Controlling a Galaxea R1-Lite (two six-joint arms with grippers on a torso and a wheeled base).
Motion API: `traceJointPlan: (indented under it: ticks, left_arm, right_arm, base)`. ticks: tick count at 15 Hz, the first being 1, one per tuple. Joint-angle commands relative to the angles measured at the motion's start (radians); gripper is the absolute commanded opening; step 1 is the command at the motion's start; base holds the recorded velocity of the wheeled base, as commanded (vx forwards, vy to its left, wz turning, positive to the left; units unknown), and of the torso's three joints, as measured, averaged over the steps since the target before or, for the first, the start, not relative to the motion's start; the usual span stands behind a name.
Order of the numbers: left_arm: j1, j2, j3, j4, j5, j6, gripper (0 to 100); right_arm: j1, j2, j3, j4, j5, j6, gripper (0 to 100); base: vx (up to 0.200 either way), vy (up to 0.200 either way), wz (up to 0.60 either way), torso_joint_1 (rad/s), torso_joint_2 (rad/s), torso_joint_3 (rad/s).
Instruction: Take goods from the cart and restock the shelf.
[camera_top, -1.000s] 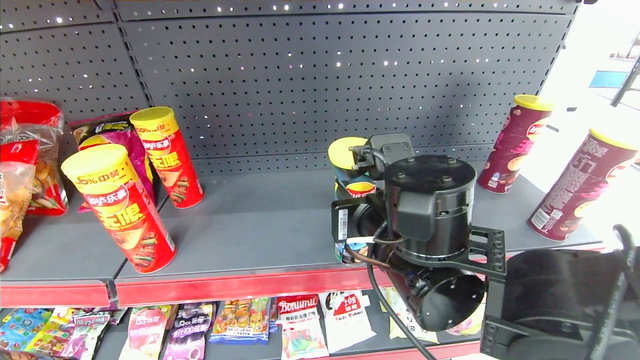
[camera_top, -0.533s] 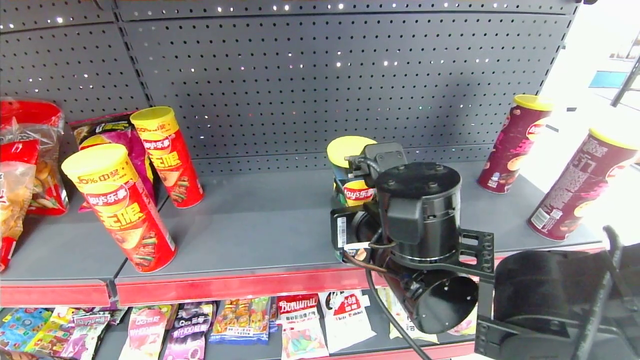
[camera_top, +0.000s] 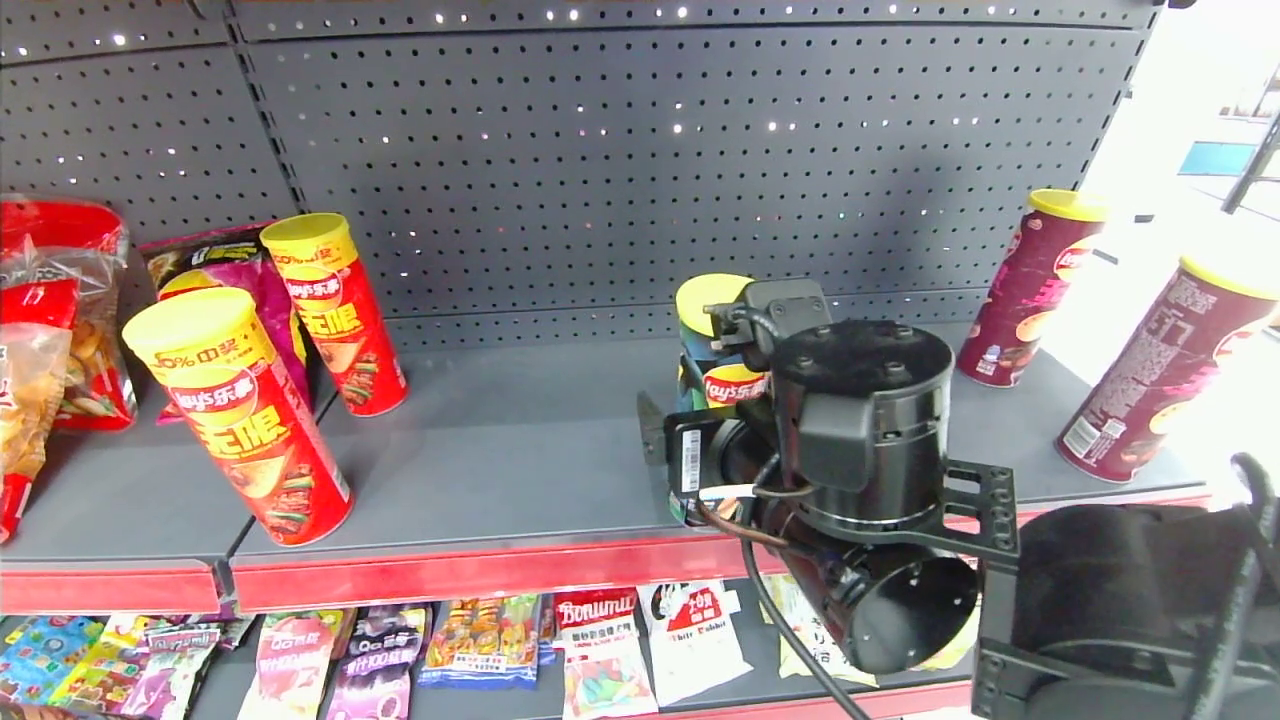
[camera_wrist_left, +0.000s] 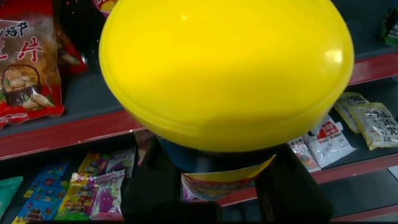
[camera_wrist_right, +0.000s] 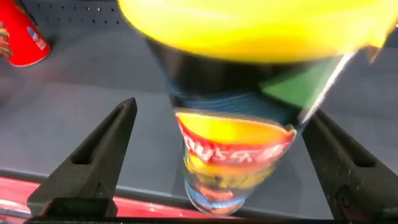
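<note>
A dark blue chip can with a yellow lid (camera_top: 712, 340) stands near the front edge of the grey shelf (camera_top: 500, 470), partly hidden behind my right wrist (camera_top: 860, 420). In the right wrist view this can (camera_wrist_right: 233, 155) is between the spread fingers (camera_wrist_right: 93, 168) of my right gripper (camera_wrist_right: 221, 112), with gaps on both sides. The can looks blurred. My left gripper (camera_wrist_left: 227, 193) is shut on a second dark blue can with a yellow lid (camera_wrist_left: 224, 68), held in front of the shelf's red edges.
Two red cans (camera_top: 240, 410) (camera_top: 335, 310) and snack bags (camera_top: 50, 330) stand at the shelf's left. Two maroon cans (camera_top: 1030, 290) (camera_top: 1150, 370) stand at its right. Bare shelf lies between the red cans and the blue can. Candy packets (camera_top: 480, 640) fill the lower shelf.
My right arm has shifted a little to the right, and the blue can's lid has moved right with it. The other goods on the shelf have not moved.
</note>
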Motion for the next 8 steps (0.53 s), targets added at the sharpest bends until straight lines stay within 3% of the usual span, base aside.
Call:
traceJointPlan:
  ticks: [1, 8]
  left_arm:
    - [0.0, -0.001, -0.001, 0.0, 0.0, 0.0, 0]
    - [-0.002, 0.008, 0.001, 0.0, -0.003, 0.0, 0]
  right_arm:
    - [0.004, -0.031, 0.025, -0.001, 0.0, 0.001, 100]
    - [0.111, -0.266, 0.219, 0.0, -0.002, 0.003, 100]
  base:
    - [0.0, 0.0, 0.0, 0.0, 0.0, 0.0]
    - [0.0, 0.0, 0.0, 0.0, 0.0, 0.0]
